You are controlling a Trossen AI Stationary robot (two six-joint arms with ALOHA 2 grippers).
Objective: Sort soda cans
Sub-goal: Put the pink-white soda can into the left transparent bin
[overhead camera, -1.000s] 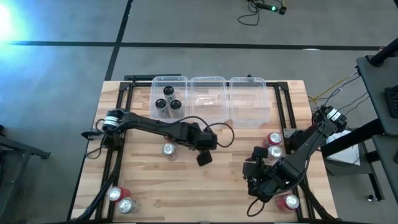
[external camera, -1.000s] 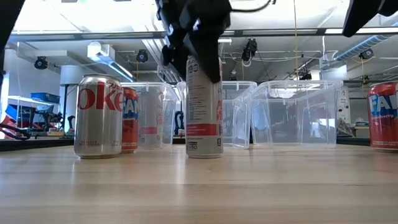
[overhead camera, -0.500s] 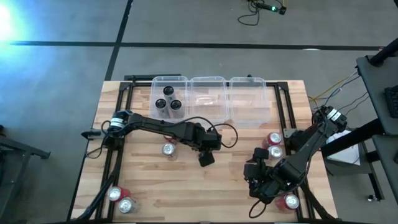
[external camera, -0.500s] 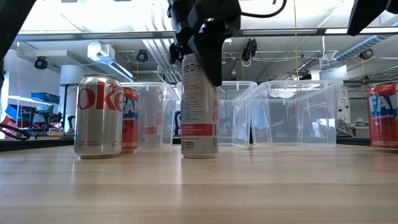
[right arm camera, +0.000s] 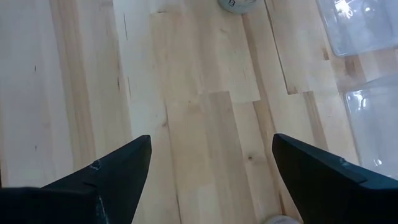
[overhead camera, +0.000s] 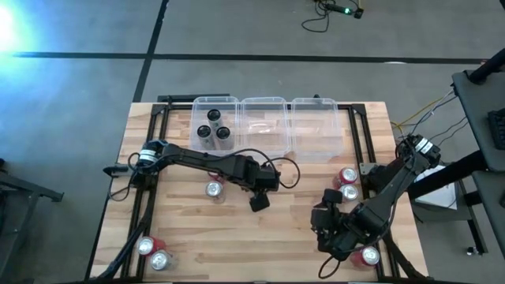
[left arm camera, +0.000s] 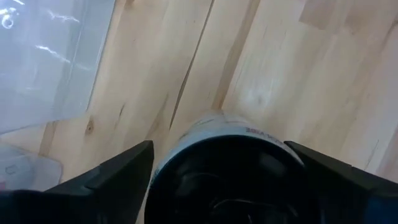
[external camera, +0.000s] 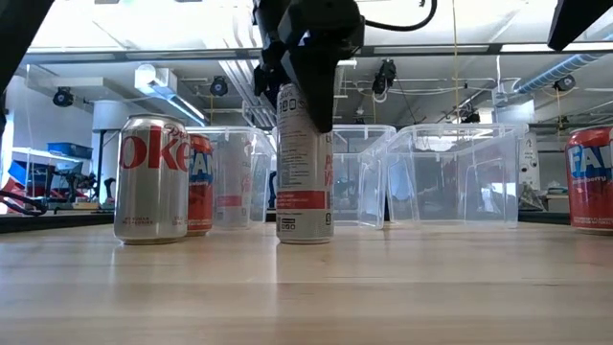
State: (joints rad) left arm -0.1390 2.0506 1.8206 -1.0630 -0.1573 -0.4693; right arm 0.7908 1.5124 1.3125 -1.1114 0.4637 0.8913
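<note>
My left gripper [overhead camera: 259, 200] is shut on a tall silver soda can [external camera: 304, 182] near the table's middle. The can is upright with its base at table level; I cannot tell whether it rests there. My right gripper [overhead camera: 323, 219] hovers open over bare wood toward the near right, with nothing between its fingers [right arm camera: 118, 165]. Three silver cans with black tops [overhead camera: 213, 130] stand in the left clear bin [overhead camera: 197, 104]. Another silver can [overhead camera: 213, 189] stands on its base just left of the held one. My left gripper pinches the silver can's upper side wall [left arm camera: 181, 134] between its two fingers, one on each side just below the rim. The fingers [external camera: 320, 101] come from above, pointing down along the can. The can stays upright below the gripper.
Two more clear bins [overhead camera: 263, 102] [overhead camera: 316, 102] line the far edge. A red can [overhead camera: 348, 174] and a silver can [overhead camera: 348, 192] stand at the right, a red can [overhead camera: 368, 256] near the right corner, and two cans [overhead camera: 144, 246] [overhead camera: 160, 260] at the near left.
My left gripper has carried the silver can a little toward the table's left, upright all the while. My right gripper has stayed open.
</note>
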